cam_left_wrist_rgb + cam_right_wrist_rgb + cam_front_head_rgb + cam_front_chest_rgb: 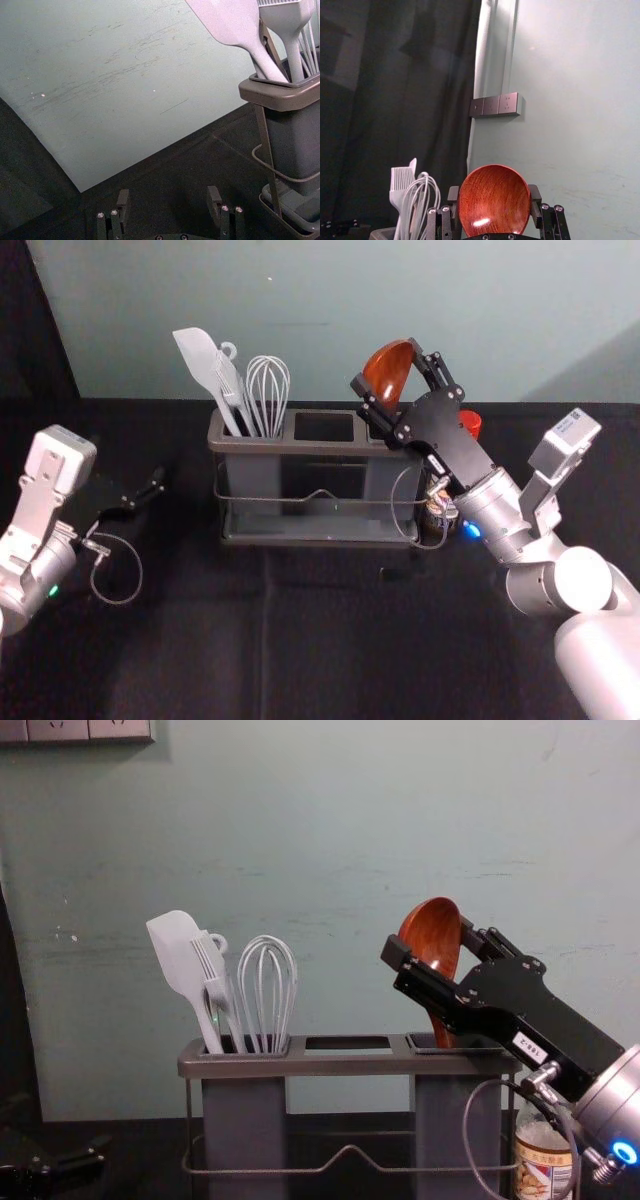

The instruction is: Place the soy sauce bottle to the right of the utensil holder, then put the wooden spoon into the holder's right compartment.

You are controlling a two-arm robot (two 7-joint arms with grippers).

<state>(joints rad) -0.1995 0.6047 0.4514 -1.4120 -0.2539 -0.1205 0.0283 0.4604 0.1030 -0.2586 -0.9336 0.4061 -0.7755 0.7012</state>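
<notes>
The right gripper point(388, 362) is above the utensil holder's point(320, 448) right compartment, opening around the bowl of the wooden spoon point(390, 370). In the right wrist view the bowl point(494, 200) spans the gap between the fingertips of the right gripper point(494, 194). The chest view shows the spoon point(434, 935) tilted, its handle reaching down into the right compartment point(458, 1120). Close beside the holder's right end stands the soy sauce bottle point(543, 1150), partly behind the right arm. Left of the holder, the left gripper point(158, 482) has open, empty fingers in its wrist view point(168, 200).
A white spatula point(180, 960), a brush point(212, 970) and a whisk point(267, 990) stand in the holder's left compartment. The middle opening point(347, 1043) lies between the two compartments. Behind the table rises a pale wall; a dark cloth covers the tabletop point(200, 640).
</notes>
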